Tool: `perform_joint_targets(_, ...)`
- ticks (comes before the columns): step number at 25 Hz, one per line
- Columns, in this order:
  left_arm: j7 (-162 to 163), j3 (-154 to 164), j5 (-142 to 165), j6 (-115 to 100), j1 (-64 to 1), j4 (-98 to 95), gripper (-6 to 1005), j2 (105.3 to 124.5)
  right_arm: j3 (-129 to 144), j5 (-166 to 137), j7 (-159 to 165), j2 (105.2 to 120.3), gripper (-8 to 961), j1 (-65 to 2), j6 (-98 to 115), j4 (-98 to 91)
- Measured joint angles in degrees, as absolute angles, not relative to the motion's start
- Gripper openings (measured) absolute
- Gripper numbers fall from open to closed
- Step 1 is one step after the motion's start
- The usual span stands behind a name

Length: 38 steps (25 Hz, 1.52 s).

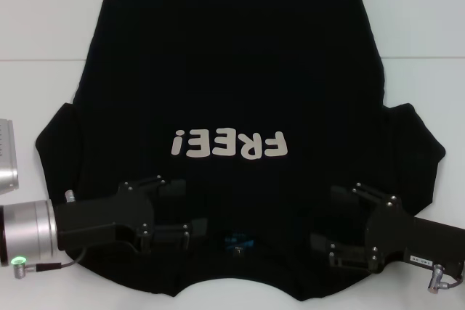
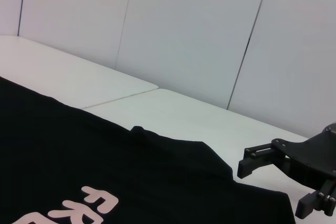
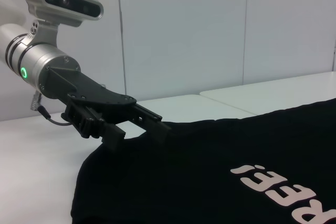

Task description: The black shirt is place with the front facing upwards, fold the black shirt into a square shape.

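While the shirt [image 1: 232,70] is lying flat on the white table [image 1: 43,12], both open-fingered grippers, left [image 1: 174,208] and right [image 1: 338,219], are hovering over its near edge.

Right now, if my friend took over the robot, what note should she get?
Left gripper: open, low over the black shirt beside the collar, on the robot's left.
Right gripper: open, over the shirt on the other side of the collar.
The black shirt lies spread flat on the white table, print facing up, collar end nearest the robot.
Done: nothing folded yet; neither gripper holds cloth.
Left: grab the shirt and fold it into a square.
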State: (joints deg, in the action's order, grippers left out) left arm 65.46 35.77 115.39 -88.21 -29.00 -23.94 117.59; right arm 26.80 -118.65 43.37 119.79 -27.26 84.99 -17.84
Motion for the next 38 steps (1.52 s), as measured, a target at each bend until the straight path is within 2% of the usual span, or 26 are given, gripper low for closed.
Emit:
perform_joint_targets(16,66.8,35.7,115.3,-88.6,-29.1,-23.9,883,117.57,26.8,-118.7,43.2,119.79,931,-27.2,85.0,-17.8)
perform_joint_targets(18,71.5,35.4,115.0,-88.9,-29.4,-24.0,883,117.13,26.8,-118.6,43.3,119.80,931,-27.2,85.0,-17.8)
perform_joint_targets(25,97.6,33.7,114.8,-89.4,-31.5,-24.3,877,112.93,26.1,-118.6,43.7,119.79,931,-27.2,85.0,-17.8)
perform_joint_targets(35,131.1,28.7,119.8,-84.8,-31.9,-28.4,877,107.87,25.5,-118.6,43.8,119.94,930,-27.2,84.6,-17.4)
perform_joint_targets(38,135.5,25.5,122.5,-83.9,-31.2,-29.8,876,107.02,25.2,-118.6,43.8,119.96,930,-27.2,84.6,-17.2)
